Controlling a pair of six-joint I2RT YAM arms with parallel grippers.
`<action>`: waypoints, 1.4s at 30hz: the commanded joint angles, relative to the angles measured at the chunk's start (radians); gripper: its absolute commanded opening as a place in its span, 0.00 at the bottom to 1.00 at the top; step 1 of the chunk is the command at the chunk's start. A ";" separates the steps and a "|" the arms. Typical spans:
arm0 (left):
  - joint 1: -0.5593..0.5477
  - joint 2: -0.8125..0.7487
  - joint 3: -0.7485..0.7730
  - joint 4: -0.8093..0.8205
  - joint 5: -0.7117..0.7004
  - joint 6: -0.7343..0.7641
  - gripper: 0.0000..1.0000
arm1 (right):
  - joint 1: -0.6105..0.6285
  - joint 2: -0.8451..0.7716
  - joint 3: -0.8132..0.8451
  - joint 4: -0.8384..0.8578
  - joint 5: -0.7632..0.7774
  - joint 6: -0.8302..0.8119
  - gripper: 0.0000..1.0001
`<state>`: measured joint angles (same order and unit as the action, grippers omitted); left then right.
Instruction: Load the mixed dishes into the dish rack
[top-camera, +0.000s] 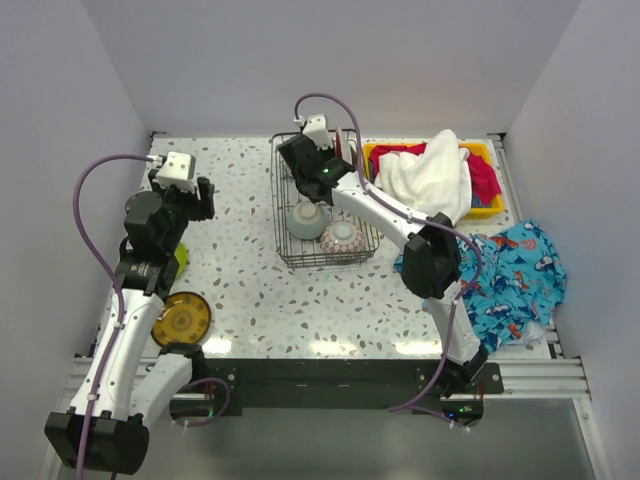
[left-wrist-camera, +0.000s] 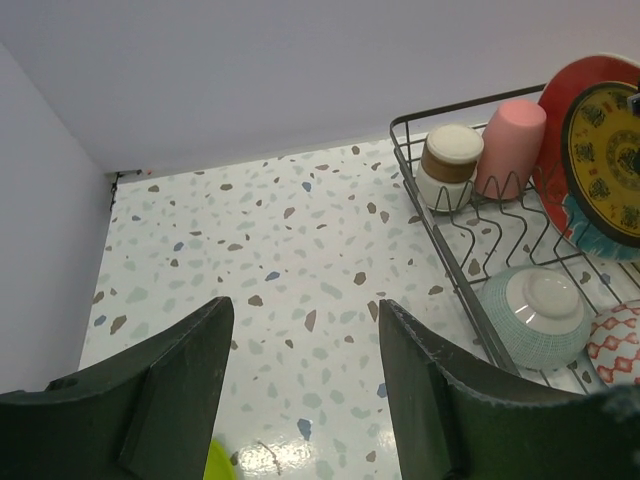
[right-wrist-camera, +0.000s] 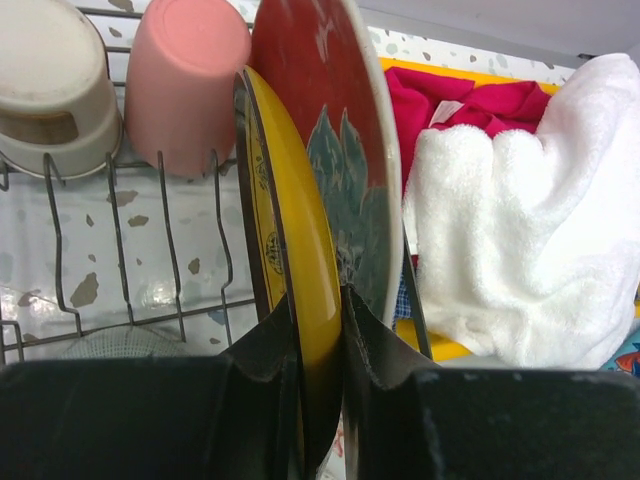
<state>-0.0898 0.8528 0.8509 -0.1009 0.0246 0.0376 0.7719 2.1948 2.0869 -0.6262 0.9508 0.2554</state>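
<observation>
The right gripper (right-wrist-camera: 318, 335) is reaching into the dish rack (top-camera: 277, 215), which is sitting toward 12 o'clock on the bench (top-camera: 240, 260). Its jaws are standing narrow, pinching the upper rim of an amber patterned plate (right-wrist-camera: 300, 250), one finger on each face. That plate is standing on edge in the rack, leaning close against the red teal-rimmed plate (right-wrist-camera: 325, 120) just at its 3 o'clock side. At 9 o'clock from the two plates, a pink cup (right-wrist-camera: 185, 85) and a brown-banded cup (right-wrist-camera: 50, 90) are resting upside down against the rack's far wall. A pale green bowl (top-camera: 308, 220) and a red-patterned bowl (top-camera: 343, 238) are lying upside down at the rack's near end.

The left gripper (left-wrist-camera: 305, 325) is hovering above the speckled bench toward 10 o'clock, well apart from the rack. Its jaws are gaping wide and holding nothing. A sliver of the lime-green plate (left-wrist-camera: 221, 464) is showing below them. A second amber plate (top-camera: 181, 320) is lying flat at 8 o'clock, beside the left arm.
</observation>
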 joint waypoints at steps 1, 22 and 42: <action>0.009 -0.006 -0.013 -0.006 -0.015 0.007 0.65 | -0.005 0.025 0.021 0.026 0.078 0.045 0.00; 0.021 -0.024 -0.056 0.015 0.041 -0.028 0.66 | -0.010 -0.016 -0.051 0.016 -0.040 0.001 0.52; 0.277 0.231 0.155 -0.491 0.196 0.258 0.77 | 0.006 -0.369 -0.335 -0.061 -0.529 -0.007 0.71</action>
<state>0.0990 0.9813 0.8932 -0.4328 0.1471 0.2329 0.7837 1.8488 1.8400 -0.7136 0.6079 0.2859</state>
